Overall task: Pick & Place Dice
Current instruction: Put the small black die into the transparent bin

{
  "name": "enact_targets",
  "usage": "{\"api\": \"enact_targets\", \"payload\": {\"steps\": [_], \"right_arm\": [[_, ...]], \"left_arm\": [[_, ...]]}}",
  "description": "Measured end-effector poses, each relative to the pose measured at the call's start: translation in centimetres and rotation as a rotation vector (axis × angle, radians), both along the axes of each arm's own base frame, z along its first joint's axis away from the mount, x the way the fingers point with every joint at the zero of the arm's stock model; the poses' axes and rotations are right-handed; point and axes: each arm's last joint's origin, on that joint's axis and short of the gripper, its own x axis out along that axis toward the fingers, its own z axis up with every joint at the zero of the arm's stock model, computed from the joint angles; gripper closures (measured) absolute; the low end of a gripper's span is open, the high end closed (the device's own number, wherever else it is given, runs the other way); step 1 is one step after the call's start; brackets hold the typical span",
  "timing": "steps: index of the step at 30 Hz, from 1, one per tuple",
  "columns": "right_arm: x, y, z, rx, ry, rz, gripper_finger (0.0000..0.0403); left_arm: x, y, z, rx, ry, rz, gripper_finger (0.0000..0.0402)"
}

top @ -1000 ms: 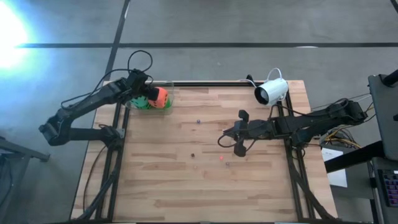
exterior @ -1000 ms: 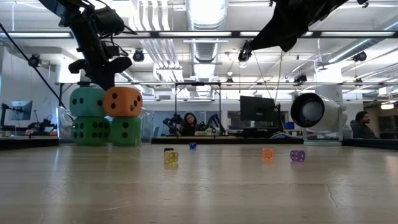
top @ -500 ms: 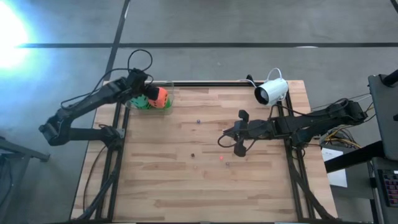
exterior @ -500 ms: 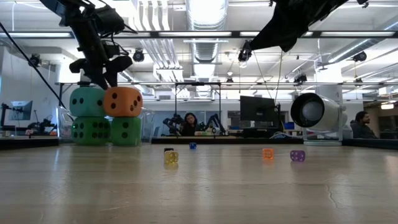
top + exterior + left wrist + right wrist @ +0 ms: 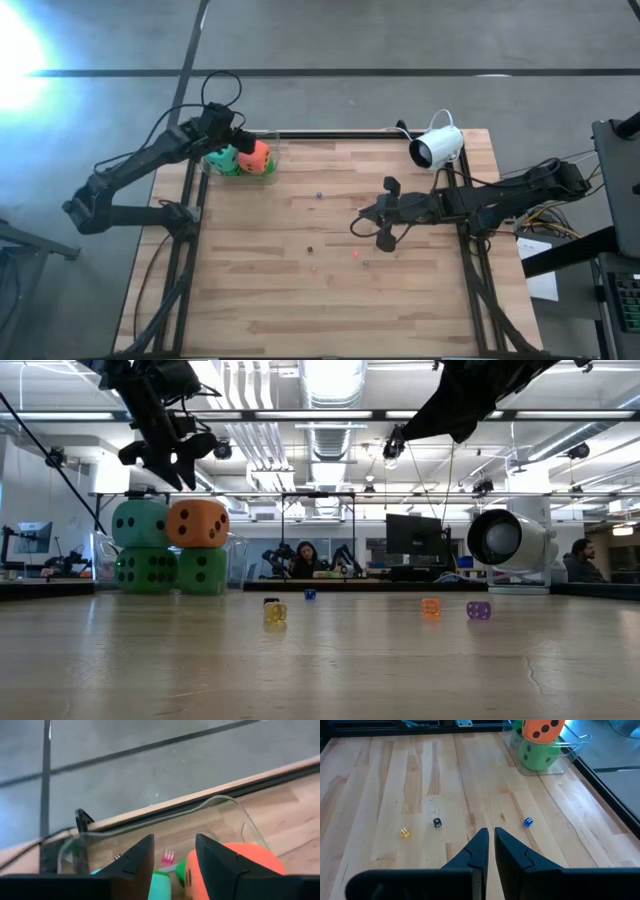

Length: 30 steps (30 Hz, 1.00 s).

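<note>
High: left gripper (image 5: 232, 143) upper left, over dice (image 5: 243, 158) in clear tray (image 5: 272, 160); right gripper (image 5: 375, 222) mid-frame over table (image 5: 300, 290). Low: left gripper (image 5: 165, 455) parted, empty, above orange die (image 5: 198, 523); teal die (image 5: 139, 524) beside, greens (image 5: 202, 571) beneath. Left wrist: fingers (image 5: 134, 862) apart. Right wrist: fingers (image 5: 479, 851) nearly together, holding nothing.

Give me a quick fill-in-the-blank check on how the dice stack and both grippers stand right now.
1. The orange-red die sits on top of a bright ____ die.
2. The teal die rests beside the orange-red die, to its ____ in the low view.
3. The left gripper hangs above the stack with its fingers ____.
4. The right gripper waits over the table's middle, holding ____.

Missing words: green; left; open; nothing
</note>
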Motion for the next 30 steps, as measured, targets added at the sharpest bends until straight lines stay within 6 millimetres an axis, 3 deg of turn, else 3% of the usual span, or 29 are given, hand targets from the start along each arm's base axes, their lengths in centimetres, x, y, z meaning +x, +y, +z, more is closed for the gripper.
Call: {"api": "enact_targets", "payload": {"steps": [8,14,18,23,30], "right_arm": [[0.0,0.0,0.0,-0.001,0.0,0.0,0.0376],[0.0,0.0,0.0,0.0,0.0,-0.001,0.0376],[0.0,0.0,0.0,-0.001,0.001,0.0,0.0376],[0.0,0.0,0.0,-0.001,0.0,0.0,0.0376],[0.0,0.0,0.0,0.0,0.0,-0.001,0.0376]], "left_arm": [[0.0,0.0,-0.1,-0.016,-0.037,0.041,0.0268],[0.0,-0.2,0.0,-0.018,-0.004,-0.036,0.0268],[0.4,-0.9,0.6,-0.062,-0.074,-0.156,0.0268],[1.4,-3.5,1.9,-0.037,-0.12,-0.337,0.0268],[3.4,-9.7,2.8,0.034,-0.128,-0.594,0.0268]]}}
